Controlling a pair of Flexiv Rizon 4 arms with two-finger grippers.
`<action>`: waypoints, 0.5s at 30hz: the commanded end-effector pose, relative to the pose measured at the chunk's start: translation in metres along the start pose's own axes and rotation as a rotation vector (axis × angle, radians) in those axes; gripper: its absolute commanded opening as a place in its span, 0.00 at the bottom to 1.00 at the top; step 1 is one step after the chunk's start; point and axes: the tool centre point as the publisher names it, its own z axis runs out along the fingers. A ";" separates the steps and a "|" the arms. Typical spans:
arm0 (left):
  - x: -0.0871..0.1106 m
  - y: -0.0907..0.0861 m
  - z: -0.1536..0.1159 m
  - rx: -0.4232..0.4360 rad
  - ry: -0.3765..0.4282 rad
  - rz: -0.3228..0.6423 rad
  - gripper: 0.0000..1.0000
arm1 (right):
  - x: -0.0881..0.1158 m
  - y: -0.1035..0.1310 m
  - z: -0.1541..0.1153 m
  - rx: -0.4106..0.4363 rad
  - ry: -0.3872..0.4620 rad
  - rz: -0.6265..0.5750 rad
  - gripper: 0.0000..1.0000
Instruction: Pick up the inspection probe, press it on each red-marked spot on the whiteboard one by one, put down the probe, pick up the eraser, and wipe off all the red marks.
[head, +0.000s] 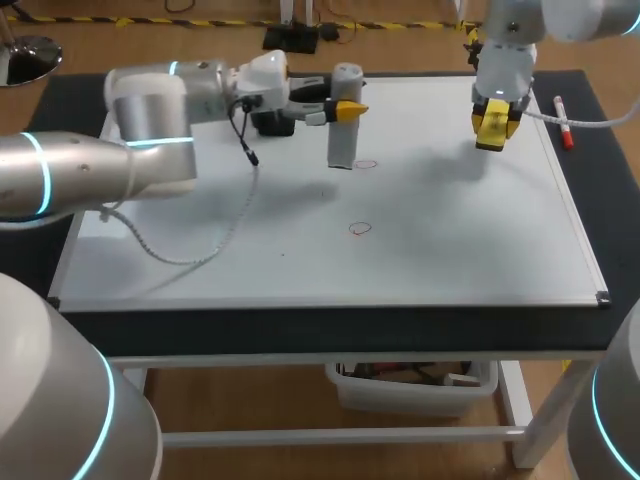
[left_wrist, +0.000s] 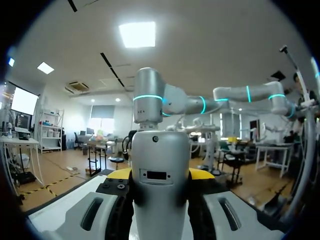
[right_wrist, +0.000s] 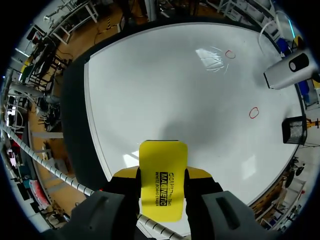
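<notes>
Two red marks show on the whiteboard (head: 300, 250) in the head view: the far mark (head: 365, 163) is just beside the foot of the inspection probe (head: 344, 135), and the near mark (head: 360, 228) is closer to the front edge, well apart from it. The left claw (head: 345, 108) is turned sideways and closed on the probe's upper half. It holds the probe upright with its lower end well above the board. The right claw (head: 495, 135) hangs over the far right part of the board with the eraser (head: 493, 122) gripped between its fingers. A black holder (head: 275, 122) stands behind the probe, and a red marker (head: 562, 107) lies just off the board's right edge on the counter (head: 590, 120). In the left wrist view, the probe fills the gap between the fingers, with both yellow tips against its smooth grey shell. It looks rigid and rather slick, so I judge that a firm grip around the body is needed to stop it sliding up through the fingers when pressed down. In the right wrist view, the eraser is clamped from both sides by its hard yellow back, with both marks, the probe and the holder ahead of it. It seems light and stiff on top and is probably soft underneath, so it should wipe well if kept flat.
</notes>
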 end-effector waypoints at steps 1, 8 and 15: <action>-0.015 0.010 0.015 0.014 0.093 -0.003 0.00 | 0.001 -0.001 -0.001 0.000 0.002 -0.002 0.00; -0.029 0.020 0.029 0.019 0.099 0.007 0.00 | 0.001 -0.001 -0.001 0.000 0.002 -0.002 0.00; -0.037 0.029 0.035 0.018 0.085 0.032 0.00 | 0.001 -0.001 -0.001 0.000 0.002 -0.002 0.00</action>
